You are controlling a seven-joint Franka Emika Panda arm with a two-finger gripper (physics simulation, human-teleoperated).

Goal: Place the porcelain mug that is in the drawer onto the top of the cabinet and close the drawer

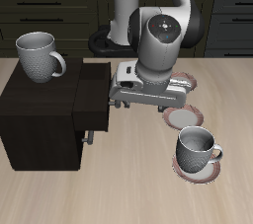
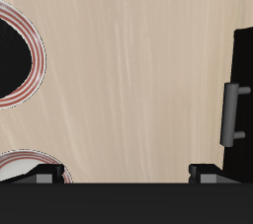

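Observation:
The porcelain mug (image 1: 40, 55), greyish-white with a loop handle, stands upright on the flat top of the dark cabinet (image 1: 35, 105). The drawer (image 1: 95, 95) sticks out of the cabinet toward my arm, and its grey bar handle (image 1: 87, 135) is on its front. In the wrist view the drawer front (image 2: 243, 90) and its handle (image 2: 233, 112) are close by. My gripper (image 1: 117, 100) (image 2: 124, 177) hangs over the table just beside the drawer front. It is open, the fingertips (image 2: 44, 177) are wide apart, and nothing is between them.
A second, similar mug (image 1: 198, 149) stands on a red-rimmed plate nearer the table's front edge. Another red-rimmed plate (image 1: 183, 117) (image 2: 15, 55) lies beside my hand. Dark kitchen units (image 1: 59, 16) line the back.

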